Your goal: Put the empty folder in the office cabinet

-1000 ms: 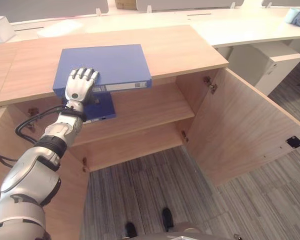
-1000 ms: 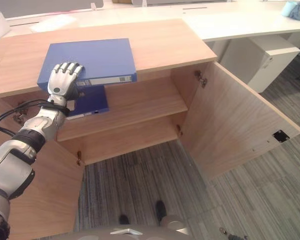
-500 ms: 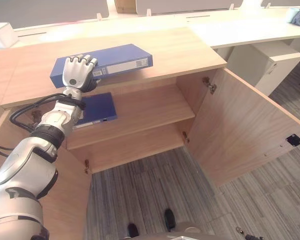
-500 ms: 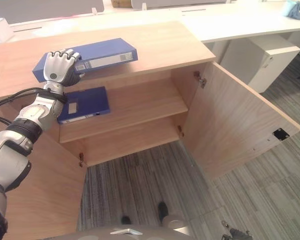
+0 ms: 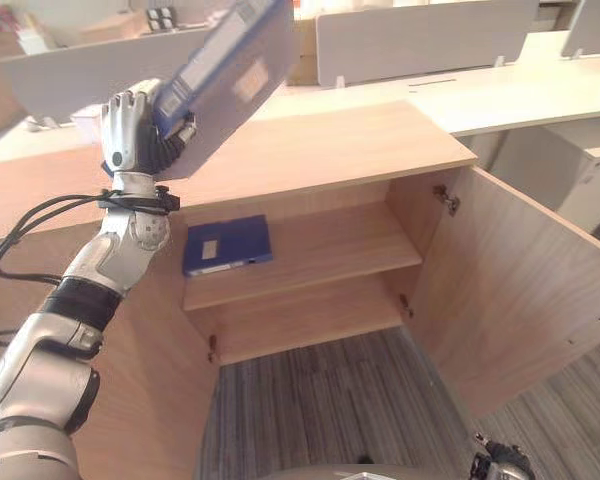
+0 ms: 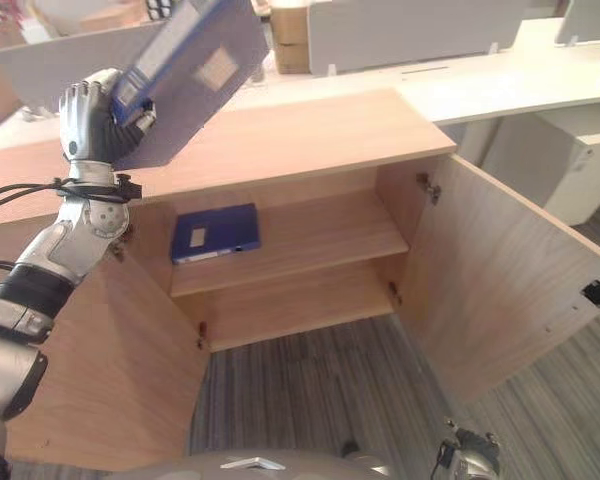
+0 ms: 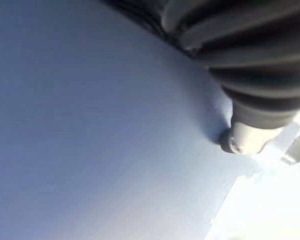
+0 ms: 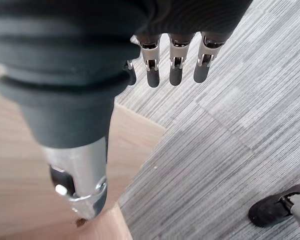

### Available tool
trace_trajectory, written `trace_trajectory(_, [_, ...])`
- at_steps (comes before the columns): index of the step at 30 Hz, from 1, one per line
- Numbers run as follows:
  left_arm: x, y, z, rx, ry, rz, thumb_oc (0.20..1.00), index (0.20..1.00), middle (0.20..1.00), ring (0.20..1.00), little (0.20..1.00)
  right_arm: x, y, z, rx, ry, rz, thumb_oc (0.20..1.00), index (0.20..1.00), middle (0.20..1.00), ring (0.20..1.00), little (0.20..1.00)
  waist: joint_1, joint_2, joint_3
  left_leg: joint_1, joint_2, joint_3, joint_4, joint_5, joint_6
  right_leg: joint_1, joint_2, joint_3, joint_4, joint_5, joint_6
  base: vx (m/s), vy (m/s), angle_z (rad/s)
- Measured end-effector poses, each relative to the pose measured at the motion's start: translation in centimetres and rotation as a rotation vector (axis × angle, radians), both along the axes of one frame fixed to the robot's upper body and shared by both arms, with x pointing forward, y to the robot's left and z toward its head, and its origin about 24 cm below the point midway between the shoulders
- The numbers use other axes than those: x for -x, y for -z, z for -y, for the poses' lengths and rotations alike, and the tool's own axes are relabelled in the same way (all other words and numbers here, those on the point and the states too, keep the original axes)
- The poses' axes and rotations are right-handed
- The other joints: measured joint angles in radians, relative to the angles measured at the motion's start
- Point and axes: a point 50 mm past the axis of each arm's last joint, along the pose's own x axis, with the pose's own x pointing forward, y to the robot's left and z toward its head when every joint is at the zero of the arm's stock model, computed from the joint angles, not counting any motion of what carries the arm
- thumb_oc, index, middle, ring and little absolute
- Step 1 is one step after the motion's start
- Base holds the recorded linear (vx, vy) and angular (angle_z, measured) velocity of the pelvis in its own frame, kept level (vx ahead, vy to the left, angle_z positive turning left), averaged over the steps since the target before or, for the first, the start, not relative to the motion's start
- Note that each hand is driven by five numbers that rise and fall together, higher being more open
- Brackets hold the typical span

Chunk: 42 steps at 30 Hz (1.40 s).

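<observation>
While raised above the light wooden cabinet (image 5: 310, 150) | left hand (image 5: 130, 130) clasps blue lever-arch folder (image 6: 195, 65) | right hand (image 8: 172, 65) slack, empty | advice: level folder, lower toward shelf (image 5: 320, 255) beside second blue folder (image 5: 228, 244)

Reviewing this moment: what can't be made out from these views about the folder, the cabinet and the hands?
- Lifted folder: top corner cut off by the left eye view's upper edge; motion-blurred.
- Whether it is empty: it is closed.
- Left hand: fingertips hidden behind the folder; the left wrist view shows mostly blue cover.
- Cabinet: lowest shelf's depth in shadow.
- Right hand: idle above the floor.
</observation>
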Motion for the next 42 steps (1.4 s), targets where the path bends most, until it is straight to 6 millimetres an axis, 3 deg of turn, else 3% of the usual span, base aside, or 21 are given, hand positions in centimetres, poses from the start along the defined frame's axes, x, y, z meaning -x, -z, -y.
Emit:
trace_trajectory(1, [0.0,0.0,0.0,0.0,0.0,0.0,0.2,0.2,0.2,0.2,0.2,0.0,0.0,0.0,0.0,0.0,0.0,1.0,1.0,1.0,1.0,1.0,0.0,0.0,0.0,0.0,0.0,0.0,0.0,0.0,0.0,0.0,0.0,0.0,0.0,0.0,0.0,-0.02,-0.006,0.2])
trace_trajectory(2, [1.6,-0.3,1.1,0.202,0.107,0.072,0.2,0.2,0.2,0.2,0.2,-1.2,-0.3,-0.4,0.001,-0.053,0.034,1.0,1.0,1.0,1.0,1.0,0.009,0.005,-0.004,0.017,-0.003,-0.014,0.0,-0.001,0.0,0.021,-0.003,-0.012,-0.003,-0.006,0.003,-0.02,-0.006,0.28])
trace_trajectory(4, [3.6,0.2,1.9,0.43,0.245,0.117,0.2,0.2,0.2,0.2,0.2,-2.9,-0.7,-1.1,0.011,-0.131,0.075,1.0,1.0,1.0,1.0,1.0,0.032,0.017,-0.024,0.026,-0.006,-0.024,0.0,-0.007,-0.001,0.03,-0.007,-0.019,-0.003,-0.018,0.0,-0.03,-0.007,0.2])
trace_trajectory(5, [3.6,0.2,1.9,0.43,0.245,0.117,0.2,0.2,0.2,0.2,0.2,-2.9,-0.7,-1.1,0.011,-0.131,0.075,1.0,1.0,1.0,1.0,1.0,0.032,0.017,-0.024,0.026,-0.006,-0.024,0.0,-0.007,-0.001,0.03,-0.007,-0.019,-0.003,-0.018,0.0,-0.02,0.0,0.05])
trace_trajectory(6, [4.3,0.8,2.1,0.538,0.3,0.114,0.2,0.2,0.2,0.2,0.2,-3.6,-1.0,-1.4,0.011,-0.157,0.099,1.0,1.0,1.0,1.0,1.0,0.043,0.017,-0.033,0.025,-0.008,-0.029,0.0,-0.008,0.001,0.032,-0.009,-0.023,-0.003,-0.018,-0.001,0.0,0.0,0.0])
trace_trajectory(7, [5.2,2.3,2.3,0.686,0.365,0.069,0.2,0.2,0.2,0.2,0.2,-4.4,-1.2,-1.8,0.008,-0.183,0.116,1.0,1.0,1.0,1.0,1.0,0.063,0.024,-0.044,0.027,-0.008,-0.027,0.0,-0.009,0.001,0.033,-0.009,-0.021,-0.003,-0.018,0.0,-0.04,0.004,0.02])
trace_trajectory(9, [5.6,3.2,2.3,0.761,0.384,0.045,0.2,0.2,0.2,0.2,0.2,-4.8,-1.3,-1.9,0.005,-0.192,0.126,1.0,1.0,1.0,1.0,1.0,0.064,0.03,-0.049,0.028,-0.008,-0.027,0.0,-0.009,0.001,0.034,-0.01,-0.021,-0.003,-0.018,0.001,-0.02,0.001,-0.02])
trace_trajectory(10, [6.2,5.2,2.6,0.901,0.428,-0.027,0.2,0.2,0.2,0.2,0.2,-5.5,-1.6,-2.0,-0.001,-0.203,0.144,1.0,1.0,1.0,1.0,1.0,0.07,0.033,-0.051,0.03,-0.009,-0.028,0.0,-0.008,0.001,0.037,-0.01,-0.021,-0.003,-0.017,0.001,-0.03,0.0,0.06])
trace_trajectory(13, [7.1,9.0,3.0,1.102,0.479,-0.201,0.2,0.2,0.2,0.2,0.2,-6.8,-2.3,-1.7,0.007,-0.235,0.184,1.0,1.0,1.0,1.0,1.0,0.084,0.03,-0.051,0.028,-0.007,-0.032,0.0,-0.007,0.0,0.039,-0.01,-0.028,-0.003,-0.017,0.001,-0.01,0.0,0.01])
trace_trajectory(18, [9.1,13.5,4.7,1.172,0.523,-0.463,0.2,0.2,0.2,0.2,0.2,-10.7,-5.0,-1.7,0.008,-0.314,0.345,1.0,1.0,1.0,1.0,1.0,0.096,0.019,-0.043,0.034,-0.007,-0.035,0.0,-0.007,0.0,0.047,-0.01,-0.031,-0.003,-0.017,0.001,0.0,0.0,0.0])
trace_trajectory(19, [10.3,15.2,5.1,1.18,0.519,-0.554,0.2,0.2,0.2,0.2,0.2,-12.8,-6.7,-1.9,-0.006,-0.349,0.439,1.0,1.0,1.0,1.0,1.0,0.092,0.017,-0.041,0.037,-0.007,-0.034,0.0,-0.006,0.0,0.048,-0.01,-0.031,-0.003,-0.017,0.001,0.0,0.0,0.0])
trace_trajectory(22, [11.9,17.3,5.3,1.195,0.507,-0.682,0.2,0.2,0.2,0.2,0.2,-16.0,-9.8,-1.8,-0.015,-0.396,0.582,1.0,1.0,1.0,1.0,1.0,0.094,0.01,-0.032,0.053,-0.006,-0.034,0.0,-0.008,0.001,0.061,-0.009,-0.033,-0.003,-0.017,0.002,0.0,0.0,0.0])
trace_trajectory(24, [12.1,17.8,5.3,1.216,0.51,-0.718,0.2,0.2,0.2,0.2,0.2,-17.5,-11.5,-1.3,-0.018,-0.379,0.658,1.0,1.0,1.0,1.0,1.0,0.107,0.001,-0.027,0.052,-0.006,-0.036,0.0,-0.007,0.0,0.061,-0.009,-0.035,-0.003,-0.018,0.003,0.01,-0.002,0.02])
trace_trajectory(30, [12.1,17.9,5.2,1.207,0.523,-0.741,0.2,0.2,0.2,0.2,0.2,-19.7,-13.9,-1.3,-0.087,-0.337,0.767,1.0,1.0,1.0,1.0,1.0,0.122,-0.009,-0.018,0.053,-0.007,-0.037,0.0,-0.003,0.003,0.063,-0.009,-0.036,-0.003,-0.017,0.005,0.0,-0.001,0.01])
trace_trajectory(32, [12.2,17.9,5.2,1.203,0.524,-0.75,0.2,0.2,0.2,0.2,0.2,-20.4,-15.2,-2.2,-0.143,-0.349,0.837,1.0,1.0,1.0,1.0,1.0,0.119,-0.009,-0.016,0.052,-0.007,-0.036,0.0,-0.003,0.003,0.061,-0.009,-0.035,-0.003,-0.017,0.005,0.0,0.0,0.0])
trace_trajectory(33, [12.2,17.9,5.3,1.2,0.53,-0.765,0.2,0.2,0.2,0.2,0.2,-20.9,-16.8,-3.6,-0.192,-0.401,0.915,1.0,1.0,1.0,1.0,1.0,0.115,-0.011,-0.015,0.052,-0.006,-0.035,0.0,-0.003,0.004,0.06,-0.008,-0.035,-0.003,-0.018,0.005,0.0,0.0,0.0])
trace_trajectory(34, [12.2,17.9,5.3,1.2,0.53,-0.765,0.2,0.2,0.2,0.2,0.2,-20.9,-16.8,-3.6,-0.192,-0.401,0.915,1.0,1.0,1.0,1.0,1.0,0.115,-0.011,-0.015,0.052,-0.006,-0.035,0.0,-0.003,0.004,0.06,-0.008,-0.035,-0.003,-0.018,0.005,0.0,0.0,0.0])
trace_trajectory(36, [12.2,17.9,5.4,1.196,0.539,-0.778,0.2,0.2,0.2,0.2,0.2,-20.4,-20.4,-7.7,-0.333,-0.585,1.096,1.0,1.0,1.0,1.0,1.0,0.112,-0.017,-0.009,0.053,-0.005,-0.033,0.0,-0.003,0.004,0.06,-0.007,-0.034,-0.003,-0.02,0.004,0.0,0.0,0.0])
trace_trajectory(38, [12.1,17.9,5.5,1.194,0.546,-0.783,0.2,0.2,0.2,0.2,0.2,-20.1,-20.9,-8.8,-0.382,-0.627,1.118,1.0,1.0,1.0,1.0,1.0,0.105,-0.025,-0.008,0.053,-0.004,-0.03,0.001,-0.003,0.004,0.06,-0.007,-0.032,-0.002,-0.02,0.005,0.0,0.0,0.0])
trace_trajectory(41, [12.8,17.2,5.2,1.204,0.545,-0.756,0.2,0.2,0.2,0.2,0.2,-15.2,-24.0,-14.5,-0.637,-0.895,1.235,1.0,1.0,1.0,1.0,1.0,0.111,-0.041,0.005,0.051,-0.005,-0.022,0.0,-0.006,0.007,0.054,-0.008,-0.027,-0.003,-0.022,0.006,0.0,0.023,-0.06])
trace_trajectory(42, [12.8,17.2,5.2,1.204,0.545,-0.756,0.2,0.2,0.2,0.2,0.2,-15.2,-24.0,-14.5,-0.637,-0.895,1.235,1.0,1.0,1.0,1.0,1.0,0.111,-0.041,0.005,0.051,-0.005,-0.022,0.0,-0.006,0.007,0.054,-0.008,-0.027,-0.003,-0.022,0.006,0.0,0.019,-0.07])
